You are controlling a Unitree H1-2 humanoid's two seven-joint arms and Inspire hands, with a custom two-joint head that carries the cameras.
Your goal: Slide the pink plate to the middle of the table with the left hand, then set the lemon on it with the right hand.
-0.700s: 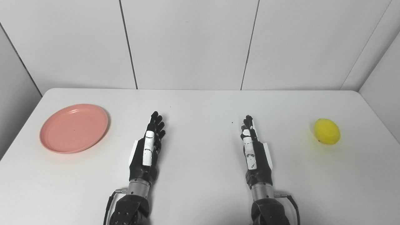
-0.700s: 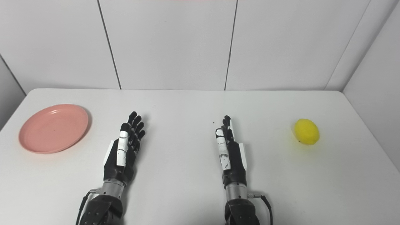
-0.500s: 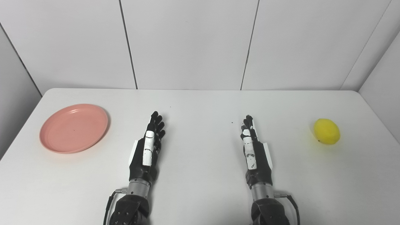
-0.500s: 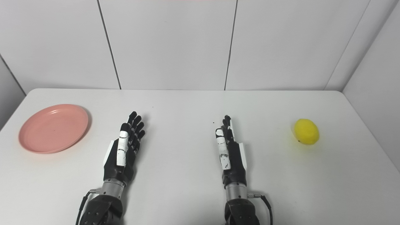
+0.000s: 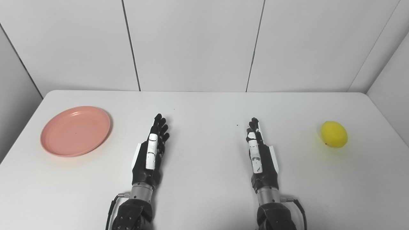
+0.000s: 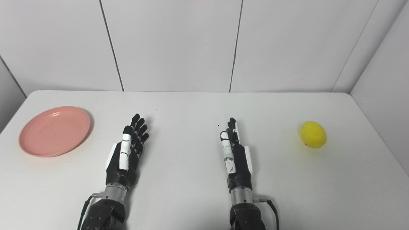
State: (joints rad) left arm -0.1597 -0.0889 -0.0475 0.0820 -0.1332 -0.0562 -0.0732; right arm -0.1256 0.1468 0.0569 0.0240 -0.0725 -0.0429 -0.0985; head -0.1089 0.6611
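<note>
A round pink plate (image 5: 75, 131) lies empty at the left side of the white table (image 5: 204, 105). A yellow lemon (image 5: 334, 134) lies at the right side. My left hand (image 5: 151, 150) rests near the table's middle, fingers stretched out, open and empty, well to the right of the plate. My right hand (image 5: 259, 151) rests beside it, fingers stretched out, open and empty, well to the left of the lemon. The same things show in the right eye view: plate (image 6: 54, 131), lemon (image 6: 313, 134), left hand (image 6: 126, 152), right hand (image 6: 234, 153).
White wall panels stand right behind the table's far edge and at both sides. Bare table top lies between my two hands and in front of them.
</note>
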